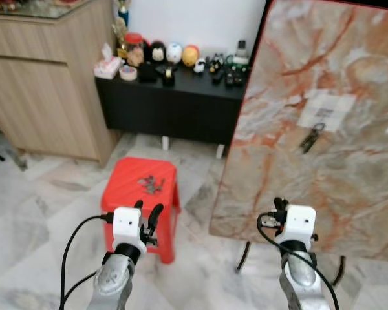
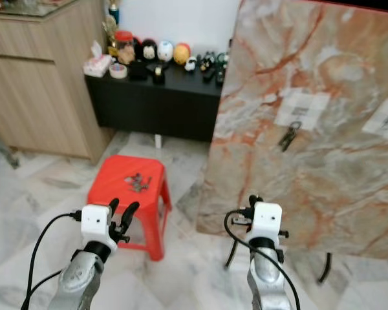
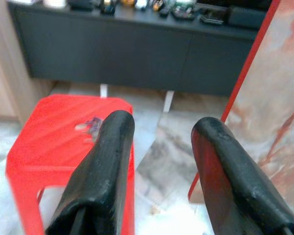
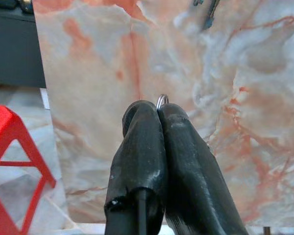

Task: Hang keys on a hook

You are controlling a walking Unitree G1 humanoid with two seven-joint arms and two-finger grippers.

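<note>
Key ring [image 4: 162, 100]: only thin arc peeks above closed fingertips of right gripper [image 4: 159, 110]; rest hidden between pads. Small dark pile [image 1: 150, 184] at centre of red stool [image 1: 126, 187] too small to identify. Marble board [image 1: 349, 168] cut off at right picture edge.

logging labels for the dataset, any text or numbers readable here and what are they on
None can be read.
White paper label on the marble board, behind the hanging keys: dark print, too blurred.
Second white label on the same board: dark print, too blurred.
Tissue box on the black cabinet: pattern too small.
</note>
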